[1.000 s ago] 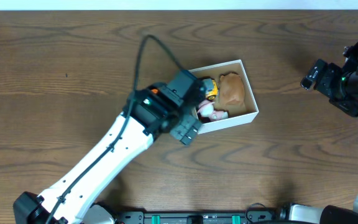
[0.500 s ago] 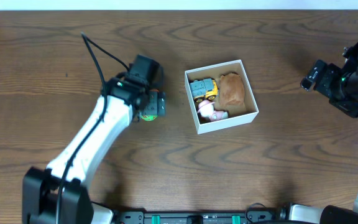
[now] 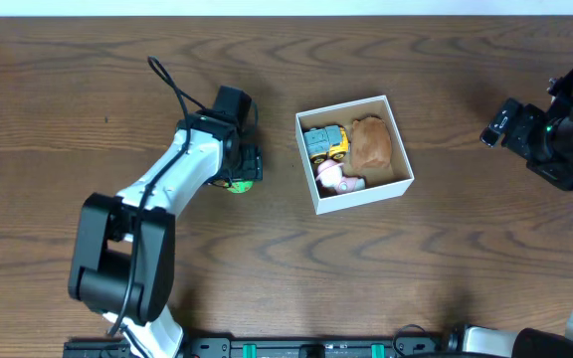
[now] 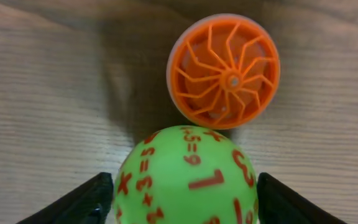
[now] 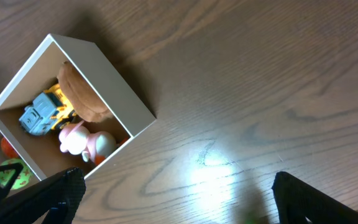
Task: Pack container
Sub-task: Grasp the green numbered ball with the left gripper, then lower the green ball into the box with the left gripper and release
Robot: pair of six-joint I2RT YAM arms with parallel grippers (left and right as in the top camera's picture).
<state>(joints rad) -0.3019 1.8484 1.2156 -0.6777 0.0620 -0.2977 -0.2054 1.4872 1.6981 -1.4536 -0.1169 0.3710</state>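
The container (image 3: 313,197), a white-walled box with a brown inside, stands mid-table and holds a blue and yellow toy truck (image 3: 324,142), a brown soft toy (image 3: 372,142) and a pink and white toy (image 3: 337,178). It also shows in the right wrist view (image 5: 114,93). My left gripper (image 3: 244,164) is left of the box, low over the table. In the left wrist view its jaws (image 4: 185,190) are closing on a green ball (image 4: 188,180) with orange numbers. An orange lattice ball (image 4: 224,71) lies just beyond it. My right gripper (image 5: 179,193) is open and empty, high at the right.
The right arm (image 3: 555,134) hangs over the table's right edge, well away from the box. Bare wooden table (image 3: 446,259) surrounds the box.
My left gripper left the box, swung left to the green ball and now sits lower, around it. The right arm has not moved.
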